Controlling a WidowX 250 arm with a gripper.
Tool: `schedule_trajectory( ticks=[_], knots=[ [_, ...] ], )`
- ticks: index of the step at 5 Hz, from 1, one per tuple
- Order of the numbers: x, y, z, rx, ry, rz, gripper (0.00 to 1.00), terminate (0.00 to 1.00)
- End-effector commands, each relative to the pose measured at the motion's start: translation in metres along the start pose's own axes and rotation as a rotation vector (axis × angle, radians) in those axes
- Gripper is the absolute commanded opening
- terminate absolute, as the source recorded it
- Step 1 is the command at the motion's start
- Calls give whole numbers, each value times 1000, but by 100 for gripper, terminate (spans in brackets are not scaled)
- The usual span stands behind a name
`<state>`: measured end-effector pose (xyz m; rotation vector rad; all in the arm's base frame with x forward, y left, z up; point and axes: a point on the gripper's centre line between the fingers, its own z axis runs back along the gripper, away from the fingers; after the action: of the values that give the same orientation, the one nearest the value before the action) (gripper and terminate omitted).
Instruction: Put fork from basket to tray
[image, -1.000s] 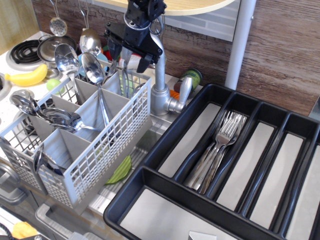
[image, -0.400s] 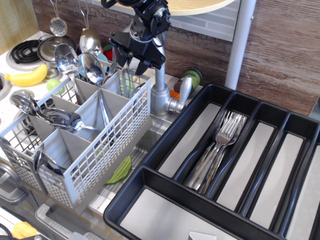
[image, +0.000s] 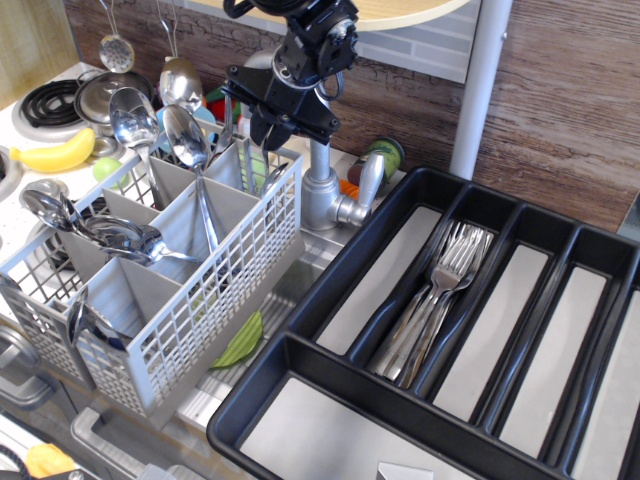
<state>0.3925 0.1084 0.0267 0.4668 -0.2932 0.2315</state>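
The light grey lattice basket (image: 190, 318) stands at the left, with big silver spoons (image: 187, 138) upright in its compartments. My black gripper (image: 268, 128) hangs just above the basket's far right compartment. Its fingers are close together on a slim silver fork (image: 264, 160), whose lower end still reaches down into that compartment. The black tray (image: 300, 352) lies at the right. Several forks (image: 440, 285) lie together in one of its long compartments.
A silver faucet (image: 322, 190) stands right behind the basket and beside the gripper. A white post (image: 478, 90) rises behind the tray. A banana (image: 50, 155), a stove burner (image: 45, 100) and hanging ladles (image: 178, 80) are at the far left. A green leaf-shaped item (image: 240, 343) lies in the sink.
My gripper has come down slightly at the basket's far right compartment and shifted a little to the right, closing on the slim fork. Basket, spoons and tray have not moved.
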Motion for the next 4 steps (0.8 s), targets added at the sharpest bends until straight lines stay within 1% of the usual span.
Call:
schedule_trajectory(
  ticks=[1,2,3,4],
  knots=[
    [19,25,50,66,-17,-40,0,0],
    [22,44,79,103,-4,-118,0,0],
    [21,66,122,109,-8,-182,0,0],
    [30,79,171,132,19,-202,0,0]
  ],
)
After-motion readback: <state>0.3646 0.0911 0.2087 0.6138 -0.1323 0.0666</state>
